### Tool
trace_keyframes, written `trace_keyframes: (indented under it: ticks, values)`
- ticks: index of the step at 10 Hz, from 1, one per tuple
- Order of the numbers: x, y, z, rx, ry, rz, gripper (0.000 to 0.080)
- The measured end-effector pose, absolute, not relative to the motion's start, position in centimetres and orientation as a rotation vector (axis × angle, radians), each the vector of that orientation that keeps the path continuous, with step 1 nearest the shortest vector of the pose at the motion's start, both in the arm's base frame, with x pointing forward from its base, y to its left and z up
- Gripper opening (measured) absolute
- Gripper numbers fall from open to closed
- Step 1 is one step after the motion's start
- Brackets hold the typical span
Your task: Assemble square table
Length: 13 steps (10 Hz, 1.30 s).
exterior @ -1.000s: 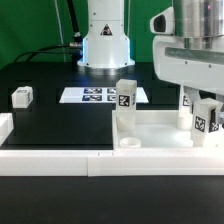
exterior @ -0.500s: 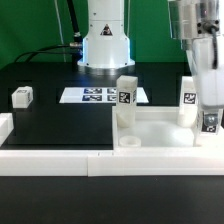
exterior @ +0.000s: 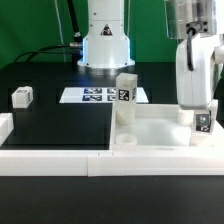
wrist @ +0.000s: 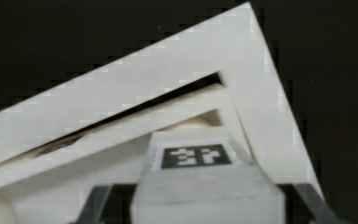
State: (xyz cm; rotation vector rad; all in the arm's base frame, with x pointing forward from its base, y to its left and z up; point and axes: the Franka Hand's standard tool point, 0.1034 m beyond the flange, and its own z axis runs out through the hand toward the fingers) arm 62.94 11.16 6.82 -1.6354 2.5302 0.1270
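The white square slab (exterior: 150, 128) lies at the exterior view's right, with a round socket (exterior: 127, 142) at its near corner. One tagged white leg (exterior: 125, 95) stands upright on its far left corner. My gripper (exterior: 203, 116) is shut on another tagged leg (exterior: 203, 123) and holds it upright in the slab's near right corner. In the wrist view that leg (wrist: 202, 165) sits between my two dark fingers (wrist: 105, 205), with the slab (wrist: 140, 115) beneath. A third leg (exterior: 22, 96) lies loose at the far left. My arm hides the slab's far right corner.
The marker board (exterior: 95, 95) lies flat in front of the robot base (exterior: 105, 45). A long low white border wall (exterior: 60, 160) runs along the front, with a short piece (exterior: 5, 125) at the left.
My gripper has turned in place with the leg in it. It now covers the leg that showed standing at the slab's far right.
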Motion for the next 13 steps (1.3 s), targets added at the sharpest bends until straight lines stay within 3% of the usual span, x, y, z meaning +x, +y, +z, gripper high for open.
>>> trace_keyframes:
  ticks: [1,2,3,4,5,7,9,13]
  values:
    - [62.8,11.4,6.7,-1.615,2.538,0.141,0.0355]
    - [62.8,11.5,6.7,-1.644,2.518,0.139,0.0491]
    - [62.8,11.5,6.7,-1.645,2.518,0.139,0.0491]
    - [62.8,11.7,6.9,-1.649,2.512,0.137,0.0614]
    - [62.5,12.4,7.8,-1.658,2.495,0.136,0.0639]
    - [62.1,12.9,11.6,-1.676,2.432,0.127,0.0648]
    - [61.6,11.2,15.0,-1.741,2.344,0.102,0.0648]
    - [61.6,10.8,15.0,-1.764,2.327,0.091,0.0648]
